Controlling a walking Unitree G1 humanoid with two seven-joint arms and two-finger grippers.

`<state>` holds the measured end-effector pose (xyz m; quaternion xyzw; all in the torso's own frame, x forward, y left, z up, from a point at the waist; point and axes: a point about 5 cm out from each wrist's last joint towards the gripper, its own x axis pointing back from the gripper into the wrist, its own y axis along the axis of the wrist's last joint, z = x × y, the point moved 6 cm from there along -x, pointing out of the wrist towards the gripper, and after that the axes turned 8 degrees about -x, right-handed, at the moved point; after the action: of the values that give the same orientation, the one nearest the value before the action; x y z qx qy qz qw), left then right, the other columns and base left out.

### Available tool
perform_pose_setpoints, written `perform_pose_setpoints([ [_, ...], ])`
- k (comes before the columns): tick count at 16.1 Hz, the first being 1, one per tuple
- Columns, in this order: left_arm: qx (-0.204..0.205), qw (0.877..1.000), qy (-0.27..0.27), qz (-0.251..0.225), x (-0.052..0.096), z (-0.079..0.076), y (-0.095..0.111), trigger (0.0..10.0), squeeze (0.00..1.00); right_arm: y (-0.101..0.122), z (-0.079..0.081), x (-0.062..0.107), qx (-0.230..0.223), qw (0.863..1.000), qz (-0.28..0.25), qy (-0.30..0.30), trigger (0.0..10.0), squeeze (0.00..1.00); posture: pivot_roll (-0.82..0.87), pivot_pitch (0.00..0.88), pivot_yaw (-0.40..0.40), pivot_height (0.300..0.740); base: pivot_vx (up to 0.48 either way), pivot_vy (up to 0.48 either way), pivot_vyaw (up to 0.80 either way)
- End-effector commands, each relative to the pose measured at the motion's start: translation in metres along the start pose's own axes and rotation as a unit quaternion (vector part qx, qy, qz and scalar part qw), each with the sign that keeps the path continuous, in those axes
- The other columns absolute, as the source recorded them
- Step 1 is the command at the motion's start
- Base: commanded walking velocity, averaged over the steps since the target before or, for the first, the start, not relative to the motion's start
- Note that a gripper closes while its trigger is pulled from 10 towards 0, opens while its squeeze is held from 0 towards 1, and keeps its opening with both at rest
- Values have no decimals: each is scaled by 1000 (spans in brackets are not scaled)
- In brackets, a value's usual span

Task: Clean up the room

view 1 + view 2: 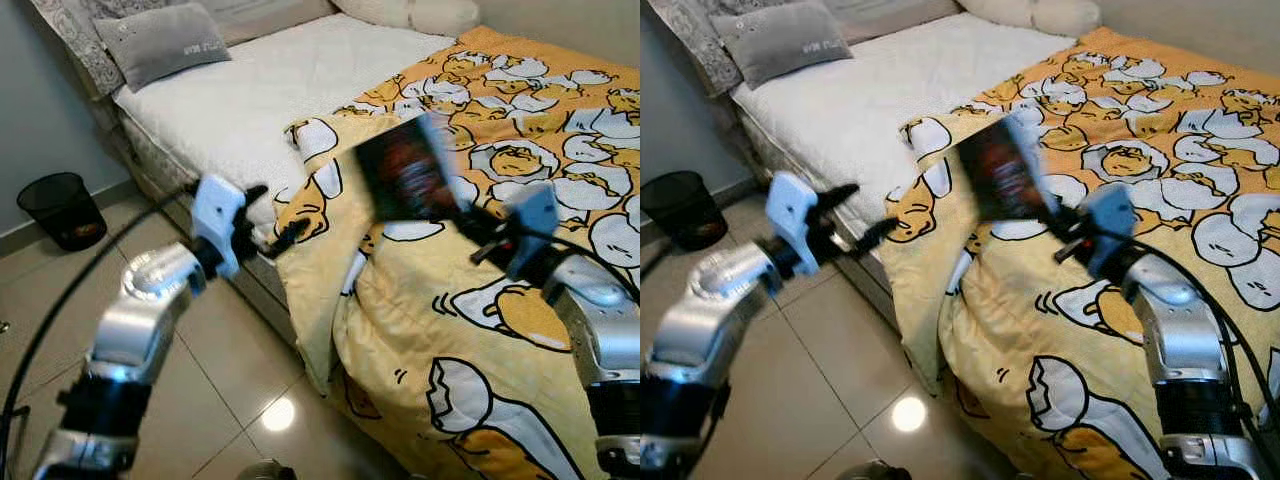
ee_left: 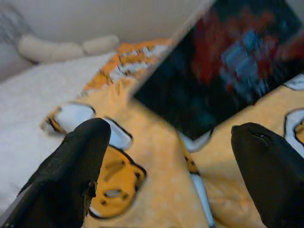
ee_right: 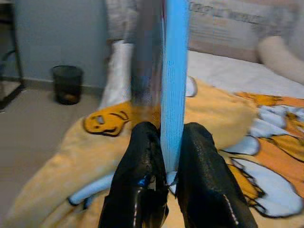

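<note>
the right gripper (image 3: 166,161) is raised over the yellow egg-print blanket (image 1: 470,340) on the bed (image 1: 250,100), its two black fingers (image 3: 137,175) pressed together on the lower edge of a thin dark book (image 1: 405,170) with a blue spine. in the right wrist view the blue edge stands straight up out of the narrow slot between the fingers, touching both. the book is held clear above the blanket, tilted, its dark red-and-blue cover blurred and facing the robot's left.

the left gripper (image 1: 270,225) is lifted at the left side of the bed, near the hanging corner of the blanket and just left of the book. its fingers (image 2: 71,171) are spread wide apart and hold nothing; in the left wrist view the book's cover shows beyond the gap between them, not touching either finger, with the blanket underneath.

the blanket covers the right half of the bed and spills over the near edge toward the tiled floor (image 1: 210,400). the bare white mattress lies on the left, far part, with a grey pillow (image 1: 165,40) at the far left and a long cream bolster (image 1: 410,12) along the far end. a black mesh waste bin (image 1: 62,208) stands on the floor at the far left, by the grey wall, well apart from both grippers.
</note>
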<state>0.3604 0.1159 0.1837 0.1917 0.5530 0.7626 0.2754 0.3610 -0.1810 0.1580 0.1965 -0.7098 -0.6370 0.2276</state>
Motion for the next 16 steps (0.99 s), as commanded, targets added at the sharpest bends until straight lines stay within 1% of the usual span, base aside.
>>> perform_pose_setpoints([
  [1,-12,1000,13,1,2,12,1,10000,1000,20,0,-3,21,1000,-21,7,0,0,-40,0,86,740,0,0,0],
  [2,-15,1000,17,2,3,14,0,10000,1000,23,-1,-4,19,999,-27,3,0,0,-41,0,87,740,0,0,0],
  [3,-15,1000,14,3,4,12,-2,10000,1000,25,-2,-4,11,999,-35,-5,0,0,-43,0,85,740,0,0,0],
  [5,-14,1000,2,6,5,2,-7,10000,1000,24,2,-2,-15,999,-45,-13,0,0,-47,0,85,740,0,0,0],
  [6,-17,1000,1,6,4,1,-8,10000,1000,24,4,-1,-17,999,-44,-10,0,0,-46,0,78,740,0,0,0],
  [7,-18,1000,-1,4,3,0,-8,10000,1000,22,11,-1,-16,999,-39,3,0,0,-43,0,75,740,0,0,0],
  [8,-4,1000,-14,-7,1,-1,-5,10000,1000,21,19,-1,-7,999,-29,26,0,0,-43,0,74,740,0,0,0],
  [9,6,999,-35,-28,0,-1,3,10000,1000,23,24,-2,3,999,-24,45,0,0,-44,0,76,740,0,0,0],
  [10,0,998,-44,-35,-2,6,8,10000,1000,30,28,-4,16,997,-22,66,0,0,-47,0,80,740,0,0,0],
  [11,-4,998,-46,-35,-2,8,9,10000,1000,32,30,-5,19,997,-22,72,0,0,-47,0,81,740,0,0,0],
  [12,-13,998,-49,-36,-4,15,12,10000,1000,36,38,-5,31,995,-15,98,0,0,-44,0,81,740,0,0,0],
  [13,-9,998,-53,-41,-6,18,15,10000,1000,38,44,-4,38,993,-9,116,0,0,-42,0,82,740,0,0,0],
  [14,0,997,-65,-50,-7,18,20,10000,1000,40,50,-4,44,990,-6,132,0,0,-40,0,84,740,0,0,0],
  [15,29,992,-101,-66,-8,14,25,10000,1000,48,61,-5,54,985,-10,161,0,0,-43,0,88,740,0,0,0],
  [16,47,987,-140,-57,-7,5,21,10000,882,53,68,-6,55,983,-14,177,0,0,-46,0,92,740,0,0,0],
])
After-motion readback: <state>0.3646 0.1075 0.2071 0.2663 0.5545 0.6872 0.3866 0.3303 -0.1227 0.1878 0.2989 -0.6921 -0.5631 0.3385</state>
